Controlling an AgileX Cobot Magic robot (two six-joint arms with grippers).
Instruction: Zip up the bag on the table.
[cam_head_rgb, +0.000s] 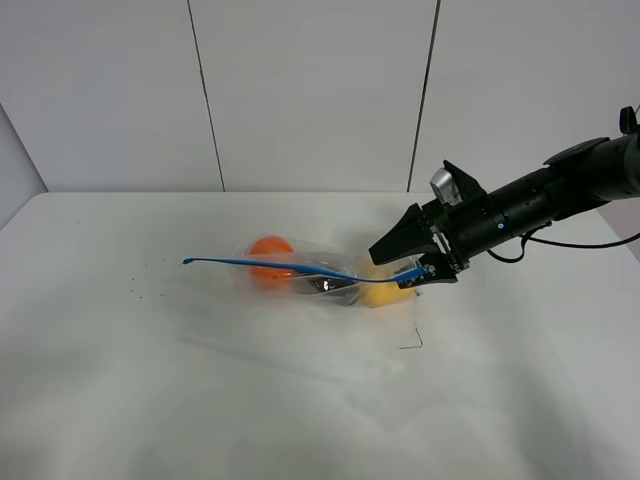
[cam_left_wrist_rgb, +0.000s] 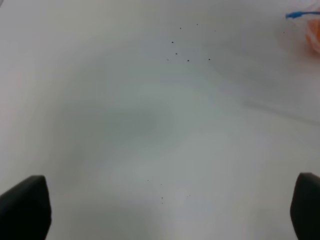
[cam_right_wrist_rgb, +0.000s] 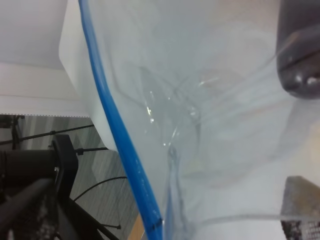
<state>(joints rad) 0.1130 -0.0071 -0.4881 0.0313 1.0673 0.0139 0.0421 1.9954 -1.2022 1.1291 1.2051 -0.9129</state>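
Exterior high view: bag (cam_head_rgb: 305, 274) lying near mid-desk (cam_head_rgb: 200, 400), blue zipper strip (cam_head_rgb: 290, 268) raised, stretching leftward from right hand (cam_head_rgb: 418, 271).
Contents: orange item (cam_head_rgb: 270, 257) far side, dark item (cam_head_rgb: 325, 285) middle, yellow item (cam_head_rgb: 385, 290) nearest right hand.
Right hand: open at zipper end of bag.
Right wrist view: zipper strip and clear film close up.
Left hand (cam_left_wrist_rgb: 165, 210): spread wide over bare desk, holding nothing, well apart from bag.

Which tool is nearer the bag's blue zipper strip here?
Right. The right tool sits at the blue zipper strip's right end, jaws open. The left tool hangs over bare table; only the strip's far tip shows in its wrist view.
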